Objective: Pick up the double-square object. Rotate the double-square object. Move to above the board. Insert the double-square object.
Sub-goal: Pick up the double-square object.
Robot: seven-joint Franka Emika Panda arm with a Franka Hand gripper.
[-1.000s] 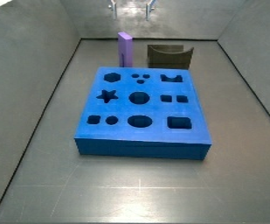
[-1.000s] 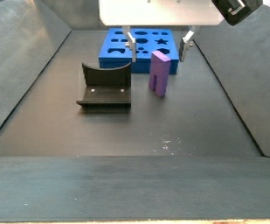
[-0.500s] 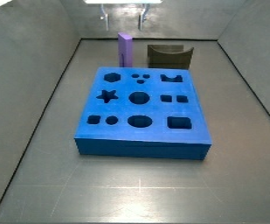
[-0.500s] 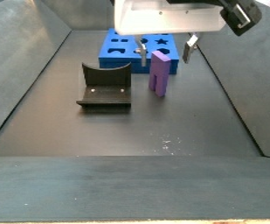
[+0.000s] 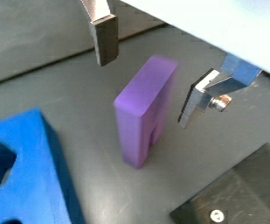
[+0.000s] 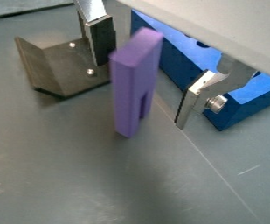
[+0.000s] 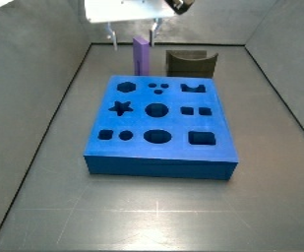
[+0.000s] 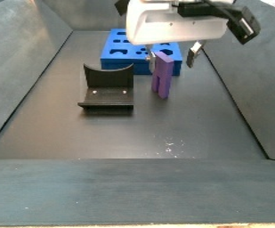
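The double-square object point(image 7: 141, 55) is a light purple block standing upright on the dark floor, just behind the blue board point(image 7: 161, 148). In both wrist views the block point(image 5: 147, 109) point(image 6: 135, 83) rises between my fingers. My gripper point(image 5: 145, 92) point(image 6: 141, 102) is open and straddles the block's upper part, one finger point(image 5: 104, 37) on one side and the other finger point(image 5: 200, 98) on the other, with a gap on each side. In both side views the gripper point(image 7: 139, 37) point(image 8: 165, 55) hangs over the block point(image 8: 164, 77). The board point(image 8: 123, 51) shows its dark shaped cut-outs.
The dark fixture point(image 7: 191, 62) point(image 8: 108, 89) stands on the floor beside the block, also seen in a wrist view point(image 6: 55, 66). Grey walls enclose the floor on both sides. A corner of the board point(image 5: 20, 166) lies close to the block's foot.
The gripper has come down from above the block, so its open fingers now flank the block's top. The block, board and fixture have not moved.
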